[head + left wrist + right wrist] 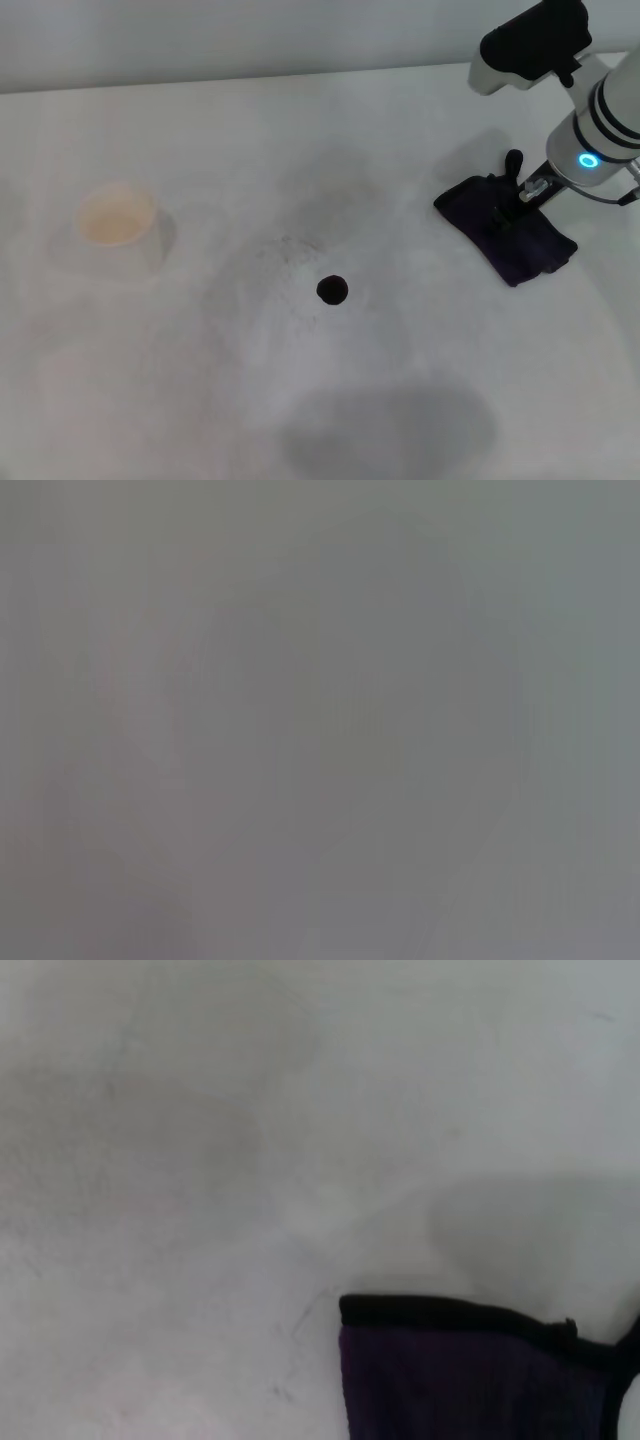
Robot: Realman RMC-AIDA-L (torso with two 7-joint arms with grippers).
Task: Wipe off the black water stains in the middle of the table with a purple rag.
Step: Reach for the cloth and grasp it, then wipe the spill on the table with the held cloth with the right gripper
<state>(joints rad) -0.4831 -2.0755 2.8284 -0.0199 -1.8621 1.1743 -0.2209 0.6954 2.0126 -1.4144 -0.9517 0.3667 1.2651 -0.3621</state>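
The purple rag [512,246] lies flat on the white table [180,400] at the right, and one corner of it shows in the right wrist view [470,1380]. My right gripper [508,190] is down over the rag's far half, closing, with one black finger [513,162] past the rag's far edge and the other against the cloth. The black water stain [332,290] is a small round blot in the middle of the table, well to the left of the rag and gripper. My left arm is out of the head view, and the left wrist view shows only plain grey.
A white paper cup [118,218] stands at the left of the table. Faint grey smears [290,250] spread around the blot. A soft shadow [390,425] lies near the front edge. The table's back edge [250,80] runs along the top.
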